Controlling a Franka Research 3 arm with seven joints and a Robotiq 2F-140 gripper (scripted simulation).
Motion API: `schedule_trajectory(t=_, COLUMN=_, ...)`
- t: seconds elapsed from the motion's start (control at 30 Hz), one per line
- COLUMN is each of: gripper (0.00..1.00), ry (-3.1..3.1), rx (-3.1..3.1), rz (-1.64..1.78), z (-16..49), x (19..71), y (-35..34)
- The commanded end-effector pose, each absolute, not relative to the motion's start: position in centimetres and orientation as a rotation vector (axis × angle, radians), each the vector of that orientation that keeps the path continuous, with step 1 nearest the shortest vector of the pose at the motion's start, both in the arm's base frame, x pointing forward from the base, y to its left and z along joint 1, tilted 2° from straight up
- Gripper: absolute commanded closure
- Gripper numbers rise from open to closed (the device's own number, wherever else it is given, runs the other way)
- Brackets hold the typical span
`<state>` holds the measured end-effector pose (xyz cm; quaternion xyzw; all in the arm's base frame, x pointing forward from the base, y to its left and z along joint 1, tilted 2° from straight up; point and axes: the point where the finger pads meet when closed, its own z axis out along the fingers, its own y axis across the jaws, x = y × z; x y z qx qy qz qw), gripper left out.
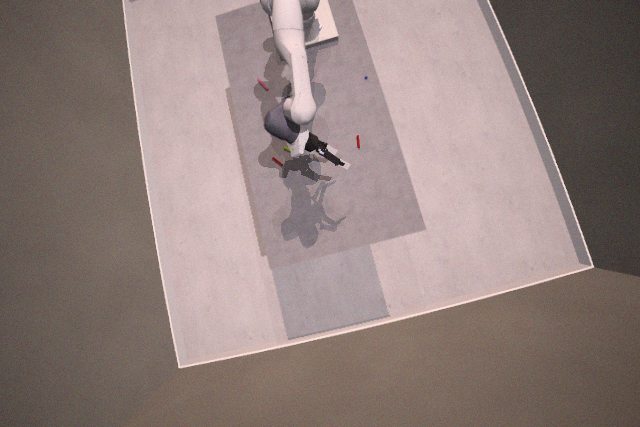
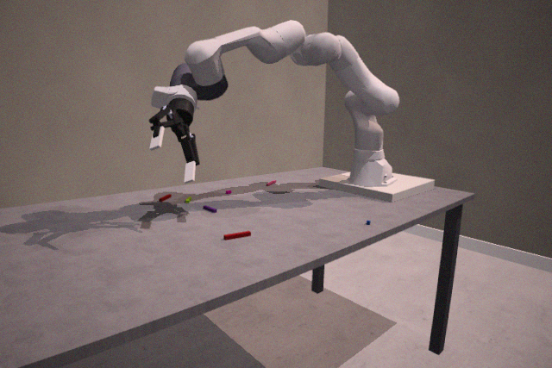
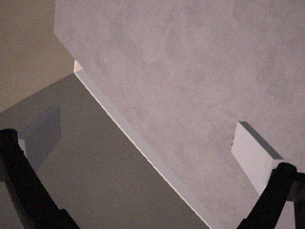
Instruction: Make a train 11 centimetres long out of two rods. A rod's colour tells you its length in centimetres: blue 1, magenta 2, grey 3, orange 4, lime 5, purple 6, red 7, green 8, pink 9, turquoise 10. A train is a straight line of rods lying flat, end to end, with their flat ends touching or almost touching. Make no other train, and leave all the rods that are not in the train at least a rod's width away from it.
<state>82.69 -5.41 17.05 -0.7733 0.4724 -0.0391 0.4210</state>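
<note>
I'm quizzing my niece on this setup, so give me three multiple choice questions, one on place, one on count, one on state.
1. Which rod lies nearest the arm's base plate?
A. lime
B. pink
C. purple

2. How many red rods are on the table?
A. one
B. two
C. four

3. How is the pincer?
A. open, above the table
B. shut on a rod
C. resting on the table

B: the pink rod lies closer than those two.
B: two show in the exterior view.
A: its fingers stand apart, raised.
</note>
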Motion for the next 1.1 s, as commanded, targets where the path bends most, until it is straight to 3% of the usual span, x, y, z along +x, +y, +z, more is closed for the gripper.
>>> schedule_trajectory(t=0.0, gripper=0.0, ry=1.144, rx=-1.963, rz=-0.113, z=16.9, x=82.6, y=-5.3)
schedule_trajectory(t=1.07, gripper=0.0, ry=0.979, rx=-2.139, rz=-0.187, z=15.8, x=81.4, y=-7.4)
